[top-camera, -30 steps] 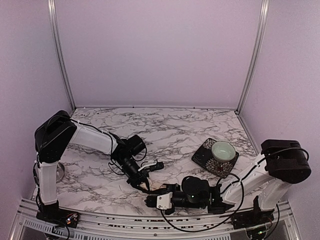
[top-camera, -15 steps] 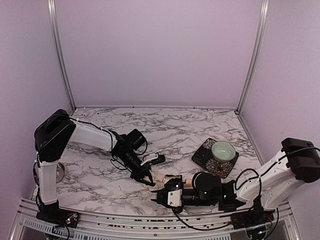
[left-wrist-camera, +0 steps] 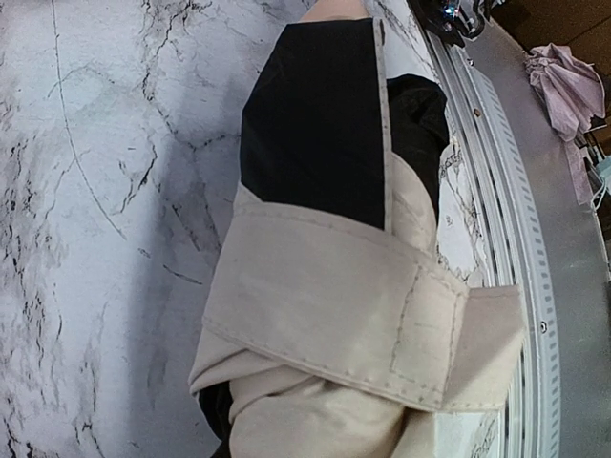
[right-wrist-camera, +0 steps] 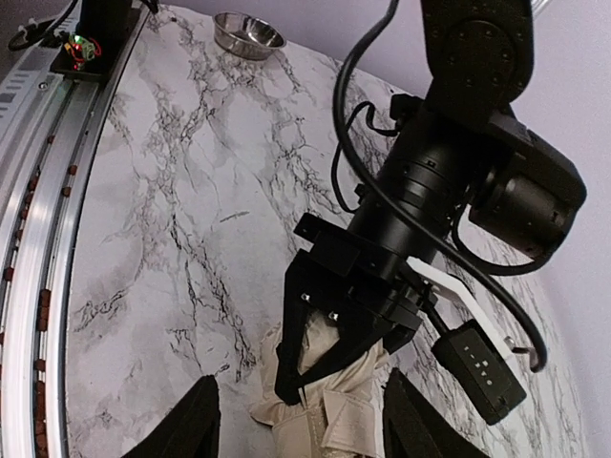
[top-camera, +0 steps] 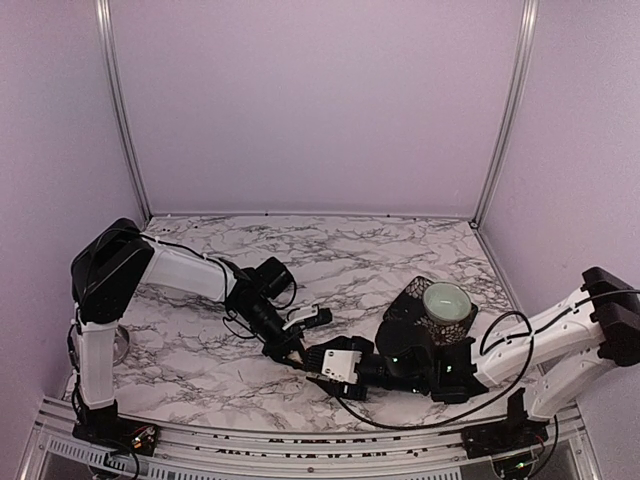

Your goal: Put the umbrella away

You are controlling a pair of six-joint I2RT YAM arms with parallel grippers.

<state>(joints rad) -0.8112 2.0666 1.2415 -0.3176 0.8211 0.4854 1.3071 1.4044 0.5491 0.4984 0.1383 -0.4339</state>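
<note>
The umbrella is folded, cream-beige with a fastened strap and black lining, and fills the left wrist view. In the top view only a sliver of the umbrella shows, near the table's front edge between the two grippers. My left gripper is shut on one end of it; the right wrist view shows the left gripper with its black fingers clamped on the fabric. My right gripper faces it, open. In the right wrist view its fingers stand wide apart on either side of the umbrella.
A black patterned dish holding a pale green bowl stands at the right, close behind my right arm. A steel bowl sits at the left edge. The metal rail runs along the near edge.
My right arm has swung away from the front edge toward the dish, its gripper now open above the umbrella. My left gripper has shifted slightly right with the umbrella's end.
</note>
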